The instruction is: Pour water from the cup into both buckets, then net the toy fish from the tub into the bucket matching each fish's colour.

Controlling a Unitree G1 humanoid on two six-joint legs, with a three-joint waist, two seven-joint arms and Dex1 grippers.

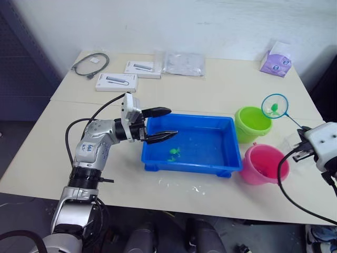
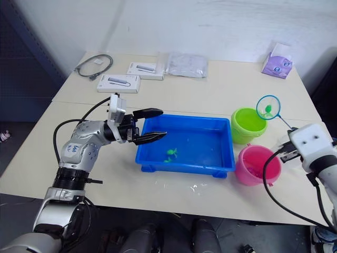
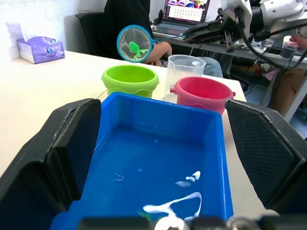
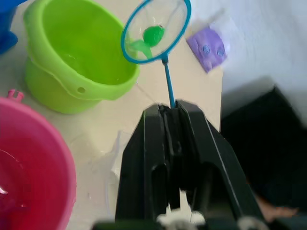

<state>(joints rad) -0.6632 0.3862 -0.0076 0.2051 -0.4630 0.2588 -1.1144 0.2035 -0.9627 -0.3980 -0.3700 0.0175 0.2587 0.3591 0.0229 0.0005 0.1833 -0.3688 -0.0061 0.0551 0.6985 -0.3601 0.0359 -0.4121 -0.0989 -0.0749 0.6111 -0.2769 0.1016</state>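
Two buckets (image 1: 253,123) (image 1: 265,164); one green fish (image 1: 273,109) netted — one (image 1: 174,153) tubbed.

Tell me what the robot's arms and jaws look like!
Both arms are shiny silver metal tubes with black ribbed rings and looping black cables. The left arm has small blue markings. Each wrist carries a white box. The left gripper and right gripper have black jaws.
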